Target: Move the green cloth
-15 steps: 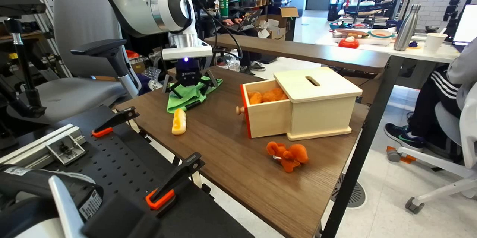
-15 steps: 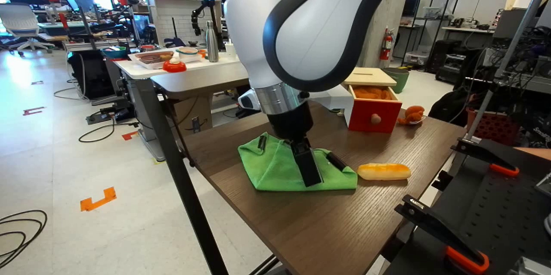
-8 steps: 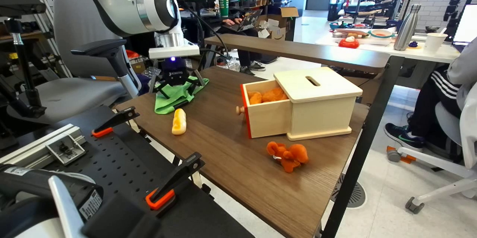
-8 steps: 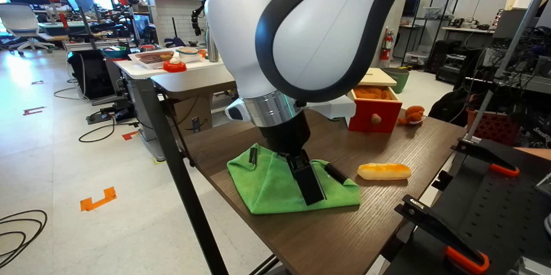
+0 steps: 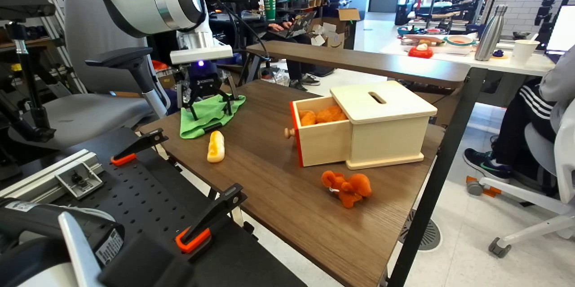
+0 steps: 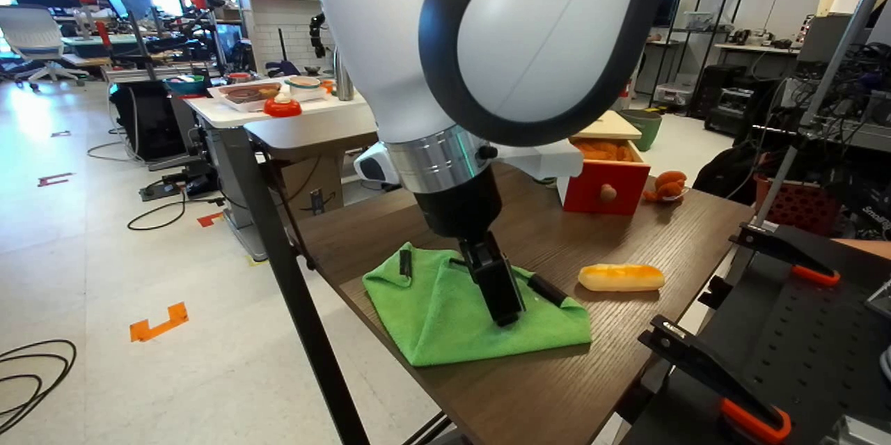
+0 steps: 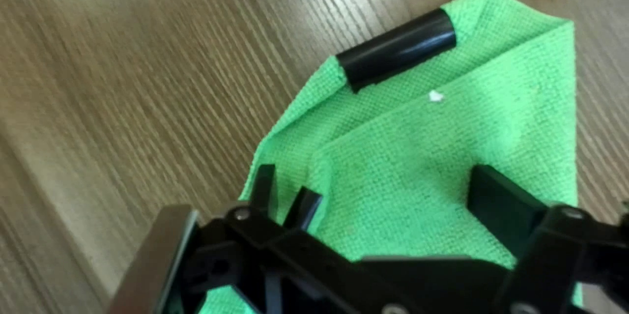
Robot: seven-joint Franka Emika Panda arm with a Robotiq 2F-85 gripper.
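Note:
The green cloth (image 5: 192,130) lies flat with folds on the brown table; it shows in both exterior views (image 6: 445,333) and in the wrist view (image 7: 417,142). Black tube-like pieces (image 7: 398,48) sit on its folded edges. My gripper (image 5: 212,113) is over the cloth, pointing down, with its fingertips at or just above the fabric; I cannot tell whether they touch. In the wrist view the gripper's fingers (image 7: 372,175) are wide apart with flat cloth between them and nothing pinched. In an exterior view the near finger of the gripper (image 6: 507,319) stands over the cloth's middle.
A yellow bread-like object (image 5: 216,147) lies close beside the cloth. A pale wooden box (image 5: 386,121) with an open red-fronted drawer (image 6: 604,186) and an orange plush toy (image 5: 348,188) stand farther along the table. Black clamps (image 6: 713,375) line one side. The cloth lies near the table's end edge.
The gripper and the cloth have moved together toward the table's end, away from the wooden box. In the last half second the cloth slid a little more and the gripper appears slightly higher.

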